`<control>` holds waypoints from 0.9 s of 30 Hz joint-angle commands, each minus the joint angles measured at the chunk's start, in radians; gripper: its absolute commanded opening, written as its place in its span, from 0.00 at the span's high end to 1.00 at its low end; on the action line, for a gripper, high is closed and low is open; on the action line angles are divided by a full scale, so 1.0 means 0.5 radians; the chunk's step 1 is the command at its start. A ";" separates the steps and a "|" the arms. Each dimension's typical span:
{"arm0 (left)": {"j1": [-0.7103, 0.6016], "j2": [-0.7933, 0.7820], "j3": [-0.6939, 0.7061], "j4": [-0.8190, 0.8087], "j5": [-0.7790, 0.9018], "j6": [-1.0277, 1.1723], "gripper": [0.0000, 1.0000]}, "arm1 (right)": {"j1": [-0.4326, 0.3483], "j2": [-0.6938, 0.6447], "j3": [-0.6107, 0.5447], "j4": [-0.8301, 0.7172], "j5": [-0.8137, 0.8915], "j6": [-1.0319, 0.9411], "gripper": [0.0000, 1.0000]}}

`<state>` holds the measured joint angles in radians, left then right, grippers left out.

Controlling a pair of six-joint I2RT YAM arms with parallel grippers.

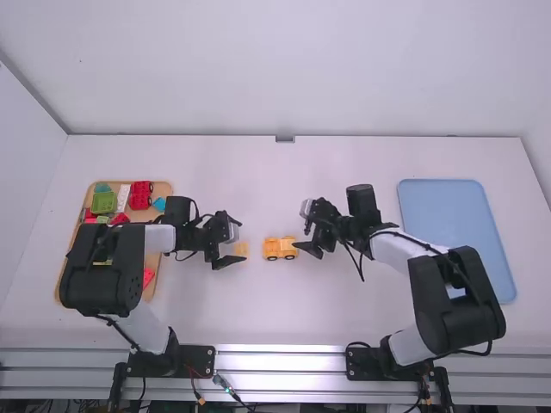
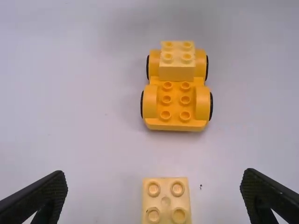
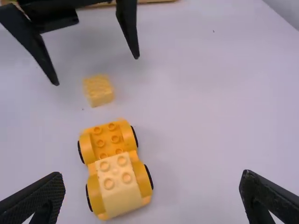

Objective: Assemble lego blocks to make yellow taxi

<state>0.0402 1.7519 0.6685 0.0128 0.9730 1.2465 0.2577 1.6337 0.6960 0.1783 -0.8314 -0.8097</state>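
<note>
L gripper (image 1: 242,241): low over the counter (image 1: 232,318), fingers wide apart, one each side of the loose block (image 2: 166,200), gap btwn block and both fingers.
Loose block: pale yellow, studs up, flat on the counter under L gripper, btwn its open fingers; touches neither.
Car base (image 2: 176,123): darker yellow w/ black-rimmed wheels, upright on the counter, btwn the 2 grippers; just past L gripper's tips, near R gripper's tips, apart from the loose block.
Seated block (image 2: 177,73): pale yellow, studs up, on the car base's end nearer R gripper; farther from L gripper.
Bare studs: on the car base's other end, facing L gripper.
R gripper (image 1: 302,236): on the car base's other side from L gripper, fingers also spread wide.
Wooden tray (image 1: 135,214): w/ red blocks (image 1: 140,194), green block (image 1: 104,202) & misc. pcs, well to the left of L gripper, partly behind L arm.
Blue tray (image 1: 448,215): well to the right of R gripper, partly behind R arm.
</note>
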 commanded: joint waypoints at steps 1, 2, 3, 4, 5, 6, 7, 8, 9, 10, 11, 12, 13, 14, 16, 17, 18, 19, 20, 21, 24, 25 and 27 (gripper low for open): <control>-0.002 0.025 -0.011 0.002 0.058 -0.043 0.01 | -0.031 0.104 -0.004 -0.004 -0.250 -0.125 0.01; -0.002 0.038 -0.011 0.005 0.056 -0.040 0.01 | -0.033 0.128 -0.004 -0.001 -0.278 -0.148 0.01; -0.002 0.076 -0.011 0.033 0.033 -0.042 0.01 | -0.034 0.214 -0.004 0.025 -0.365 -0.243 0.01; -0.002 0.101 -0.011 0.045 0.019 -0.040 0.01 | -0.033 0.262 -0.004 0.065 -0.417 -0.256 0.01; -0.002 0.126 -0.010 0.062 0.018 -0.040 0.01 | -0.033 0.316 -0.002 0.114 -0.465 -0.262 0.01; -0.002 0.148 -0.007 0.076 0.025 -0.040 0.01 | -0.027 0.374 0.000 0.169 -0.500 -0.261 0.01; -0.002 0.179 0.005 0.083 0.029 -0.039 0.01 | -0.019 0.420 0.001 0.214 -0.505 -0.261 0.01; -0.002 0.197 0.014 0.088 0.024 -0.040 0.01 | -0.016 0.446 0.000 0.233 -0.500 -0.262 0.01; -0.002 0.216 0.024 0.092 0.017 -0.040 0.01 | -0.017 0.479 -0.005 0.272 -0.497 -0.261 0.01; -0.002 0.227 0.028 0.093 0.010 -0.036 0.01 | -0.017 0.496 -0.005 0.286 -0.500 -0.262 0.01; -0.002 0.246 0.037 0.101 0.004 -0.031 0.01 | -0.017 0.515 -0.005 0.301 -0.504 -0.260 0.01; -0.002 0.254 0.041 0.104 0.005 -0.032 0.01 | -0.017 0.517 -0.005 0.304 -0.504 -0.259 0.01; -0.002 0.271 0.053 0.105 0.007 -0.033 0.00 | -0.017 0.518 -0.006 0.302 -0.500 -0.261 0.01; -0.002 0.302 0.073 0.101 0.006 -0.033 0.01 | -0.017 0.518 -0.006 0.304 -0.498 -0.259 0.01; -0.002 0.324 0.088 0.097 0.008 -0.034 0.02 | -0.016 0.518 -0.006 0.307 -0.500 -0.261 0.01; -0.002 0.356 0.105 0.098 0.021 -0.040 0.03 | -0.016 0.518 -0.005 0.306 -0.500 -0.259 0.01; -0.002 0.369 0.108 0.098 0.028 -0.036 0.05 | -0.017 0.518 -0.005 0.306 -0.498 -0.260 0.01; -0.002 0.376 0.108 0.098 0.028 -0.028 0.07 | -0.016 0.518 -0.005 0.306 -0.497 -0.259 0.01; -0.002 0.382 0.107 0.097 0.027 0.007 0.13 | -0.017 0.518 -0.005 0.304 -0.499 -0.259 0.01; -0.004 0.388 0.101 0.098 0.027 0.043 0.18 | -0.017 0.518 -0.005 0.304 -0.500 -0.259 0.01; -0.002 0.391 0.082 0.097 0.027 0.089 0.28 | -0.017 0.518 -0.004 0.336 -0.490 -0.172 0.01; -0.002 0.391 0.080 0.098 0.026 0.089 0.29 | -0.017 0.518 -0.003 0.338 -0.491 -0.162 0.01; -0.002 0.391 0.067 0.102 0.025 0.088 0.39 | -0.016 0.518 -0.004 0.365 -0.491 -0.156 0.01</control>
<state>0.0402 1.9301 0.7151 0.0662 0.9607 1.2690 0.2466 1.8851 0.6960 0.3584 -1.0603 -0.9073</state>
